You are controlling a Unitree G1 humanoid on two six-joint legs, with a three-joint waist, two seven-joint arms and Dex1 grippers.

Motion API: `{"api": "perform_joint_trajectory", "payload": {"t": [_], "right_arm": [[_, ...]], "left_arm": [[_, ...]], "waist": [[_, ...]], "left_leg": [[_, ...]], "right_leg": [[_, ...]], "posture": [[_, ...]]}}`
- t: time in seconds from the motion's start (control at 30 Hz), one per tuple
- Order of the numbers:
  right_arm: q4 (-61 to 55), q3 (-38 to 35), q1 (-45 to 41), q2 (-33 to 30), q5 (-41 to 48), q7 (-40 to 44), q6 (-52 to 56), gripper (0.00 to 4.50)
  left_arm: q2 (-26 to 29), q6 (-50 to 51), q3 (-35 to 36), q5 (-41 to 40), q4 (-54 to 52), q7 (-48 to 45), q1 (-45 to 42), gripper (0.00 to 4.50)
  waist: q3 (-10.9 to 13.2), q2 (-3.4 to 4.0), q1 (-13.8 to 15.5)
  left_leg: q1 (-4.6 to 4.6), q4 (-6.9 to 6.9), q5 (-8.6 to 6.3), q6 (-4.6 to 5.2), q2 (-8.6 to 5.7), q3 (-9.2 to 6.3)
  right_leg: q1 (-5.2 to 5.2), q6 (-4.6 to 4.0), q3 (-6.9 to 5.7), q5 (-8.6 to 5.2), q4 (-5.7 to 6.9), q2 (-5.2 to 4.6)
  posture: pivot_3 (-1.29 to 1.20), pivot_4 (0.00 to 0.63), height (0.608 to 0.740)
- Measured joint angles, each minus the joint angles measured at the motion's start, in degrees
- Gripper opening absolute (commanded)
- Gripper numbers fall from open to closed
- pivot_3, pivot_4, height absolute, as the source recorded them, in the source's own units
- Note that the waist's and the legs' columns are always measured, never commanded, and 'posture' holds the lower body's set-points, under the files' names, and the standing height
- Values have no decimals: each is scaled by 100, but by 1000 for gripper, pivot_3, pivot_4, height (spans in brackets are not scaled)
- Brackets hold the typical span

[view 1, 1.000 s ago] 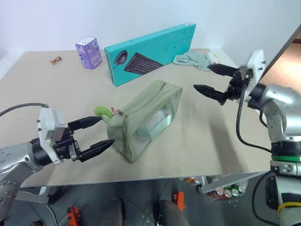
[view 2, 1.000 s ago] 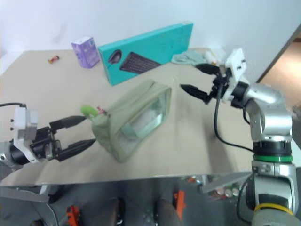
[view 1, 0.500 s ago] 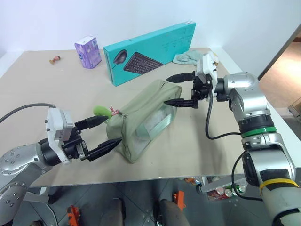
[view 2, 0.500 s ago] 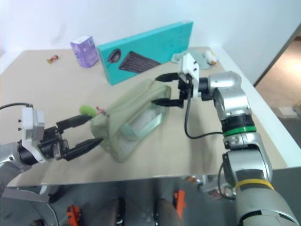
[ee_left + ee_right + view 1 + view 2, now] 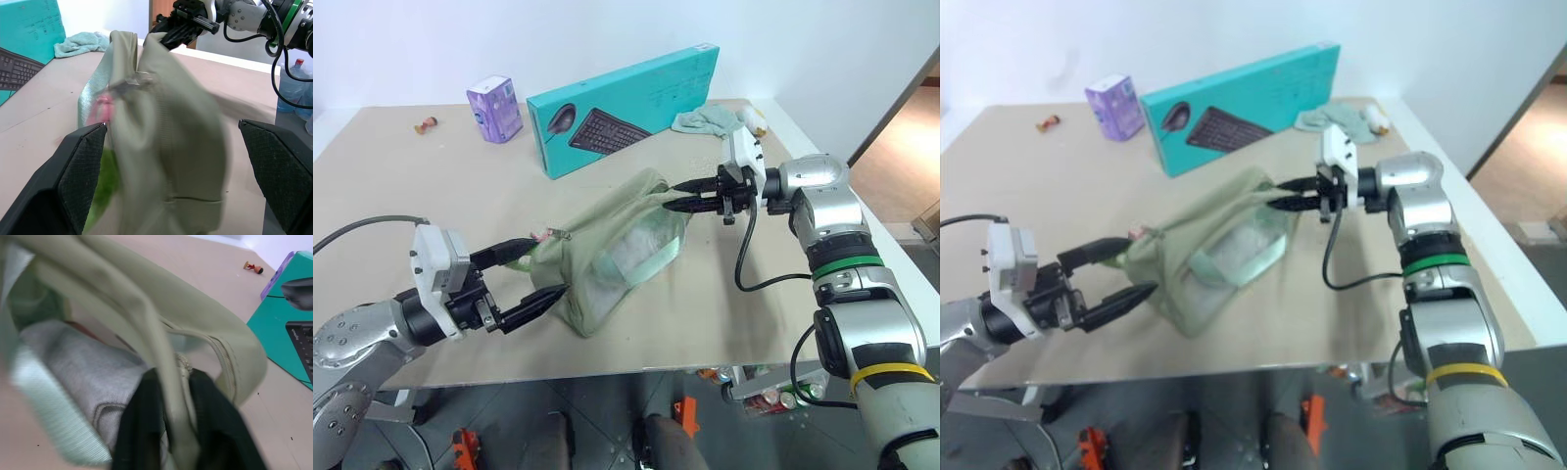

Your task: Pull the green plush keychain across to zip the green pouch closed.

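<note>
Nearest the camera, at the lower left of the left eye view, the left gripper [image 5: 530, 277] stands wide, its two black fingers straddling the near end of the green pouch [image 5: 607, 253] without closing on anything. The green plush keychain [image 5: 105, 171] sits at that same end, a blurred lime patch just beside the upper finger, hanging under the pink clasp [image 5: 103, 105]. It is hard to make out, so a blind close may catch pouch cloth instead of the charm, or pinch both and jam the zipper.

Mid-frame, the pouch lies slack on the table [image 5: 401, 196], pulled up toward the right.

Further back, at centre right, the right gripper [image 5: 677, 194] is clamped on the pouch's far top edge, with fabric folded between its fingers. That hold looks thin. If it slips when the charm is drawn across, I judge the pouch would bunch and slide rather than zip.

At the upper middle, the teal keyboard box [image 5: 626, 108] stands well apart.
</note>
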Motion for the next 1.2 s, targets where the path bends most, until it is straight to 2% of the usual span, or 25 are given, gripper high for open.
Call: {"api": "perform_joint_trajectory", "payload": {"t": [0.23, 0.47, 0.7, 1.2], "right_arm": [[-766, -1, 60, -252, -5, -107, 823, 71], [-2032, -283, 833, -631, 174, -602, 1782, 71], [-2709, -436, 1372, -804, 338, -935, 2139, 71], [-4229, -672, 2055, -1121, 787, -1816, 3656, 71]], "left_arm": [[-1, 0, -55, 6, 14, 0, -86, 4500], [-1, -26, -55, 67, 137, -20, -154, 4500], [18, -196, -8, 357, 583, -219, -410, 4500], [-32, -196, -40, 548, 592, -268, -411, 4500]], "waist": [[1, 1, 4], [1, 2, 15], [1, 1, 10], [1, 1, 14]], "left_leg": [[-3, 1, -1, -3, -1, 4], [-3, 1, -1, -3, -1, 4], [-1, 10, -1, -3, -1, 5], [-3, 13, -1, -3, -2, 6]], "right_leg": [[-3, 1, 3, 0, 0, -3], [-3, 3, 2, 0, 0, -2], [-2, -4, 5, 1, 0, -1], [-2, -1, 9, 0, 0, -2]], "posture": [[0, 150, 740], [0, 150, 740], [0, 150, 740], [0, 150, 740]]}}
